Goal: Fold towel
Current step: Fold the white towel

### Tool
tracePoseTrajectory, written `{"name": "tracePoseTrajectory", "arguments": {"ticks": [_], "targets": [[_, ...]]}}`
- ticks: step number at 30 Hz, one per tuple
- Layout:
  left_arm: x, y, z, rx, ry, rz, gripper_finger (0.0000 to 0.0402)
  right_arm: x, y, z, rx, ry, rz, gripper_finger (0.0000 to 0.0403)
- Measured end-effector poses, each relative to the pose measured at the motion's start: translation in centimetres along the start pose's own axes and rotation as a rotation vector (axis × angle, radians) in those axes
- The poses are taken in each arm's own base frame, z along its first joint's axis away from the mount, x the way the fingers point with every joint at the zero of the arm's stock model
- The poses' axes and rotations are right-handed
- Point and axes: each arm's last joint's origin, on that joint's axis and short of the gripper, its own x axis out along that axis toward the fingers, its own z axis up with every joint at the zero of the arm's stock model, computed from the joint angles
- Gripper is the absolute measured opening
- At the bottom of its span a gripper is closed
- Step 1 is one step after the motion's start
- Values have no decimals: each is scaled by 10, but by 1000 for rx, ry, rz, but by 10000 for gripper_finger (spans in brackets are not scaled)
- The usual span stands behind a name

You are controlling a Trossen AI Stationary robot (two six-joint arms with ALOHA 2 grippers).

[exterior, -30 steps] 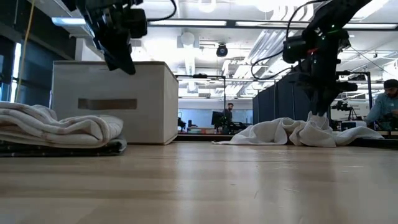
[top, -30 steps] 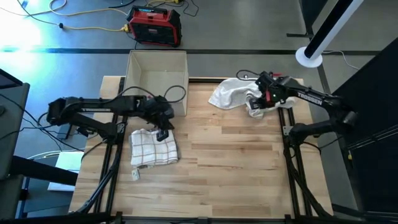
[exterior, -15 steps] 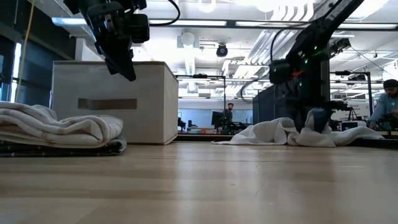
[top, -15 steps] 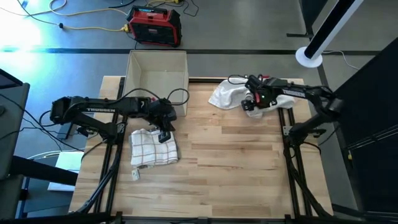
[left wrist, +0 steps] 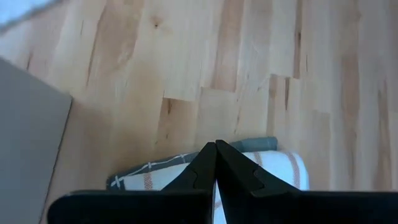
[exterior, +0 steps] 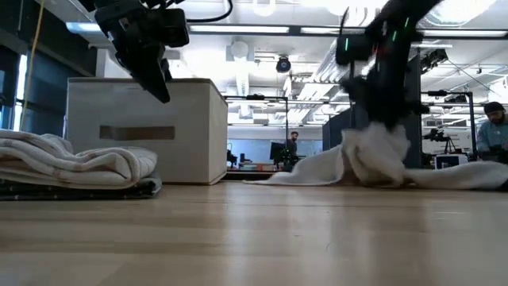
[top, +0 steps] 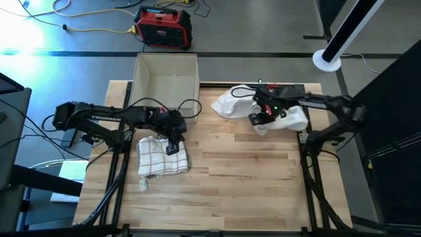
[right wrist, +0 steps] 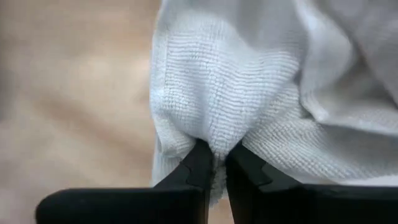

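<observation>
A crumpled white towel [top: 227, 103] lies at the table's far right, and my right gripper [top: 256, 119] is shut on it. In the low view the towel [exterior: 371, 159] rises to a peak under that gripper [exterior: 381, 123]. A folded checked towel [top: 160, 158] lies flat at the table's left, in front of the box; the low view shows it as a folded stack [exterior: 75, 165]. My left gripper [top: 173, 146] hangs shut above the checked towel's far right corner [left wrist: 273, 160], well clear of it [exterior: 155, 75]. My right gripper pinches a bunched fold of the white towel [right wrist: 211, 127] between its two fingers; how many layers, I cannot tell. The fingers come from above, pointing down. The pinched part is raised in a peak, and the towel's ends [exterior: 460, 176] lie slack on the table.
An open beige box [top: 166, 79] stands at the far left of the table, just behind my left arm. Bare wood [top: 243, 178] fills the table's middle and near side. A person [exterior: 494, 131] sits in the room beyond the table's right.
My right gripper has moved toward the table's left and a little nearer, and has shut on the white towel. The towel has been dragged along with it and pulled up from a low heap into a peak. My left gripper has kept its place.
</observation>
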Motion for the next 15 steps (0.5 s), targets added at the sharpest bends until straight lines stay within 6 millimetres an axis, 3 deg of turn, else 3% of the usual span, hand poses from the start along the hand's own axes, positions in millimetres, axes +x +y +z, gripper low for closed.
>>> {"name": "tracePoseTrajectory", "arguments": {"ticks": [5,10,13,15], "targets": [[0,0,0,54,-2,4,0,-79,43,-48,-23,-136,197,19],[0,1,3,106,-34,1,0,-155,69,-98,-4,-340,414,19],[0,1,4,122,-38,0,0,-184,79,-122,-24,-431,509,19],[0,1,4,123,-39,0,0,-194,86,-134,-56,-431,554,19]]}}
